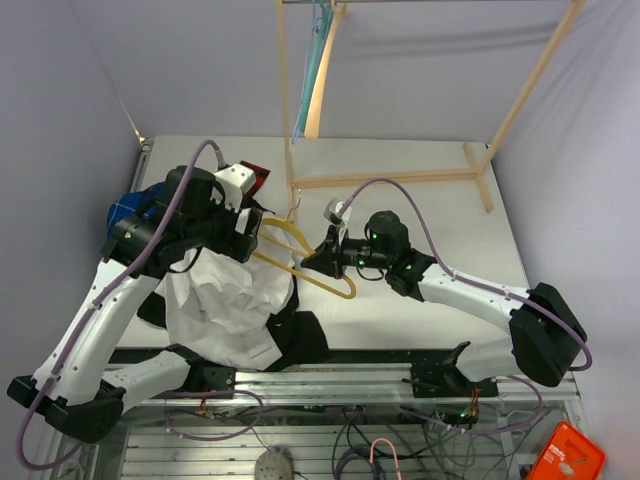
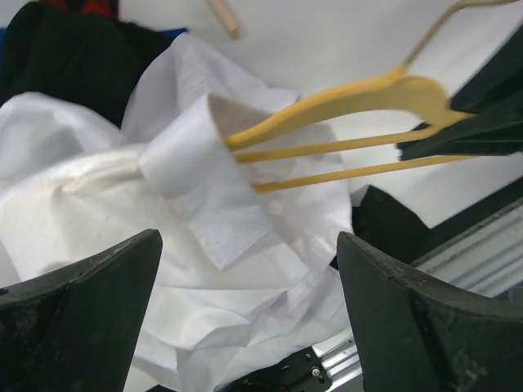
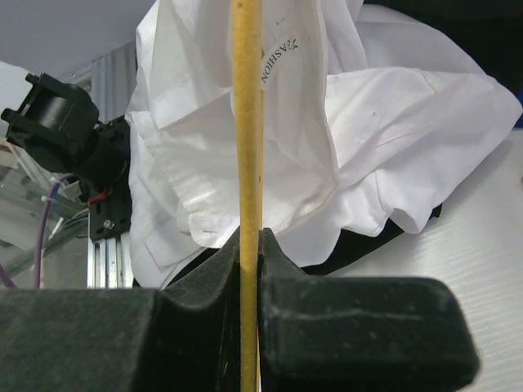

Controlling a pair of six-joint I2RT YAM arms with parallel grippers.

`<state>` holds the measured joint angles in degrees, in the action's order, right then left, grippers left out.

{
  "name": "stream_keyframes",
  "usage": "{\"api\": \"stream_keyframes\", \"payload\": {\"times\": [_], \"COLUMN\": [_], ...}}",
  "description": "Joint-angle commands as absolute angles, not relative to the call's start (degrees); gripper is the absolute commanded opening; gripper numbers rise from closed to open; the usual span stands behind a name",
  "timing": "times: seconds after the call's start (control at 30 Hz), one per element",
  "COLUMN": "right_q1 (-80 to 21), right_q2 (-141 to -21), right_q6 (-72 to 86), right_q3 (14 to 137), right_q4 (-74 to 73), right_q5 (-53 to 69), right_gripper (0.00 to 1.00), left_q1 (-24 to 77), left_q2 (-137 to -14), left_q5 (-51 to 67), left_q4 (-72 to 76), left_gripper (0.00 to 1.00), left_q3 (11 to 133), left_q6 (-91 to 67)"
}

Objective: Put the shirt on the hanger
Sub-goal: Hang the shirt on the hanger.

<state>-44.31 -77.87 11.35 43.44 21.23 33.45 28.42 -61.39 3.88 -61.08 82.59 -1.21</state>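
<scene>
Your shirt (image 1: 225, 305) is soft, crumpled white cloth, heaped on the table's (image 1: 450, 200) near-left side over a black garment (image 1: 305, 335). One end of the thin yellow triangular hanger (image 1: 330, 283) sits inside a fold of it. Your right claw (image 1: 310, 262) pinches the hanger's bar tight. Your left claw (image 2: 248, 241) hangs spread wide just above the shirt, holding nothing.
</scene>
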Motion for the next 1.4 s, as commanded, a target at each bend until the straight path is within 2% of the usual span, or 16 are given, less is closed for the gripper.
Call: {"api": "stream_keyframes", "payload": {"times": [0.0,0.3,0.77,1.07,1.2,1.37], "right_q1": [-44.4,-44.4,-45.5,-46.1,-46.1,-46.1], "right_q2": [-75.7,-76.4,-80.3,-80.5,-80.5,-80.8], "right_q6": [11.6,13.0,15.3,15.5,15.5,15.7], "right_q3": [43.7,44.8,48.2,49.5,49.6,49.6], "right_q4": [24.6,24.8,24.3,24.3,24.5,24.9], "right_q5": [30.9,31.0,27.6,27.9,27.9,28.1], "right_gripper": [0.00,0.00,0.00,0.00,0.00,0.00], "left_q1": [30.0,33.4,41.1,43.0,43.0,43.1], "left_q2": [-59.9,-62.0,-66.1,-65.0,-64.4,-64.5], "left_q5": [-8.8,-19.7,-20.7,-33.1,-34.3,-32.9], "left_q4": [-55.0,-50.4,-48.7,-44.1,-43.8,-44.1], "left_gripper": [0.99,0.99,0.99,1.00,0.82,0.70], "left_q3": [77.8,75.5,77.0,72.7,70.0,69.0], "left_q6": [-3.4,-0.7,0.3,6.6,7.7,7.2]}}
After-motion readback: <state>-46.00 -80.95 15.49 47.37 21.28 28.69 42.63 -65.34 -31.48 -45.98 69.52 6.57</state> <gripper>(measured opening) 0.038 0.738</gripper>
